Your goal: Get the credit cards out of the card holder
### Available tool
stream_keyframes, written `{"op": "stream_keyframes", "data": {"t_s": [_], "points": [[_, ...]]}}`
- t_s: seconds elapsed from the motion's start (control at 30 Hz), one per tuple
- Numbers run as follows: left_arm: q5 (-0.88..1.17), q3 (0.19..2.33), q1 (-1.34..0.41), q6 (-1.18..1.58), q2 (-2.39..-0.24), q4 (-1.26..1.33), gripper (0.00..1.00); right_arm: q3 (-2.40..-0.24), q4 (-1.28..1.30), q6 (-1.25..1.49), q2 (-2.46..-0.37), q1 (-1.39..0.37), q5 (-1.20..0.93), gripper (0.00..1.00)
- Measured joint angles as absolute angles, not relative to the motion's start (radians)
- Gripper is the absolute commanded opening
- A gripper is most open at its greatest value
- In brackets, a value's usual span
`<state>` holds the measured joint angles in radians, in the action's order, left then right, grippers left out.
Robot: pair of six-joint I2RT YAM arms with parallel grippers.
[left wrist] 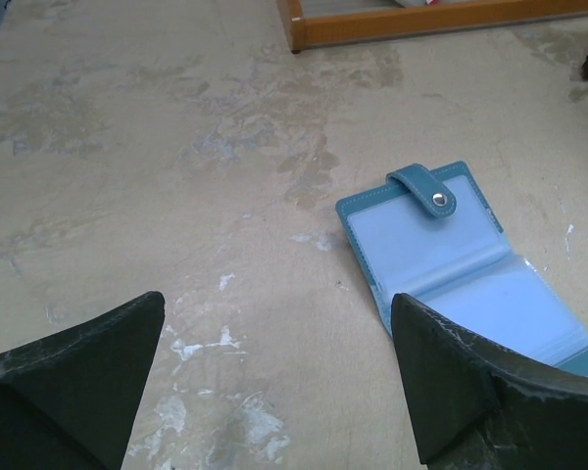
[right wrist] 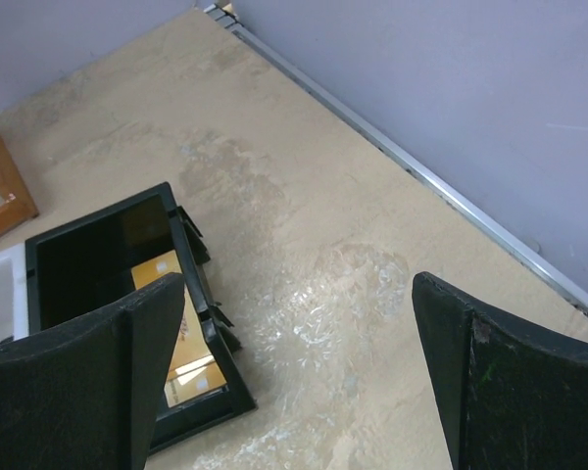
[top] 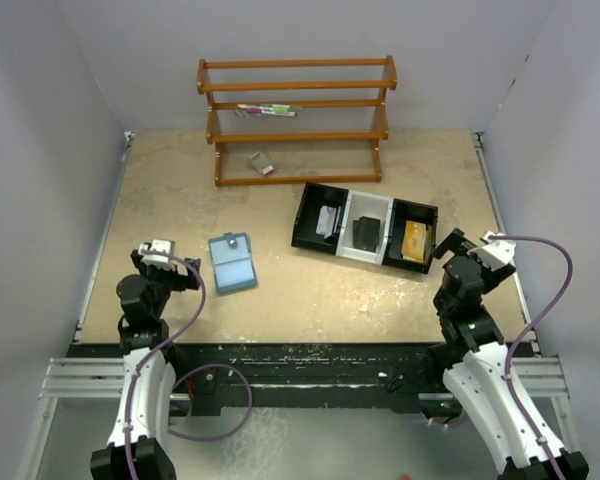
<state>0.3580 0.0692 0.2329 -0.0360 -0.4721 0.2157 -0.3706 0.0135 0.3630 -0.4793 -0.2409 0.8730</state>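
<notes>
We see the teal-blue card holder [top: 231, 261] lying flat on the table [top: 380, 300], left of centre and just ahead and to the right of the left gripper [left wrist: 277, 304]. Its clear plastic sleeves face up and its snap tab [left wrist: 423, 188] is folded over the far edge. We cannot tell whether any cards sit inside the sleeves. The left gripper hovers low over bare tabletop with its jaws spread wide and nothing between them, apart from the card holder. The right gripper [right wrist: 299, 284] is spread just as wide and also holds nothing. It hangs above the table at the right side, near the right end of a black three-compartment tray [top: 305, 215]. The tray lies at a slight angle right of centre, well apart from the card holder. Its right compartment holds an orange-brown item [top: 414, 241], its pale middle one a dark object [top: 367, 232], and its left one something light grey [top: 327, 222] that we cannot identify. Behind the tray a wooden rack [top: 298, 120] stands against the back wall, with a few pens [top: 265, 109] on one shelf and a small grey object [top: 262, 163] on the table under it.
</notes>
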Motion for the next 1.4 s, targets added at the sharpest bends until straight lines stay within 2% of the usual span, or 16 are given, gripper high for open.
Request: {"op": "stream_keyframes", "data": {"t_s": [0.27,0.5,0.67,0.77,0.87,1.03,1.2,1.3,1.4], "points": [[0.336,0.048,0.224,-0.036,-0.445,0.207,0.99,-0.247,-0.092,0.321,-0.478,-0.241,0.870,1.00],[0.335,0.046,0.222,-0.036,-0.406,0.196,0.99,-0.145,-0.237,0.241,-0.461,-0.241,0.783,1.00],[0.327,0.046,0.222,-0.035,-0.412,0.192,0.99,-0.133,-0.355,0.175,-0.571,-0.241,0.729,1.00],[0.297,0.035,0.222,-0.018,-0.340,0.163,0.99,-0.132,-0.380,0.144,-0.595,-0.243,0.685,1.00],[0.258,0.026,0.221,0.000,-0.243,0.123,0.99,-0.118,-0.382,0.122,-0.526,-0.244,0.659,1.00],[0.204,0.025,0.221,0.023,-0.195,0.086,0.99,-0.036,-0.383,0.070,-0.250,-0.244,0.536,1.00],[0.212,0.024,0.221,0.023,-0.329,0.123,0.99,-0.025,-0.384,0.054,-0.304,-0.244,0.449,1.00],[0.255,0.024,0.220,0.008,-0.449,0.160,0.99,-0.014,-0.331,0.044,-0.226,-0.245,0.424,1.00],[0.283,0.024,0.216,-0.002,-0.480,0.163,0.99,-0.014,-0.336,0.022,-0.181,-0.245,0.382,1.00]]}}
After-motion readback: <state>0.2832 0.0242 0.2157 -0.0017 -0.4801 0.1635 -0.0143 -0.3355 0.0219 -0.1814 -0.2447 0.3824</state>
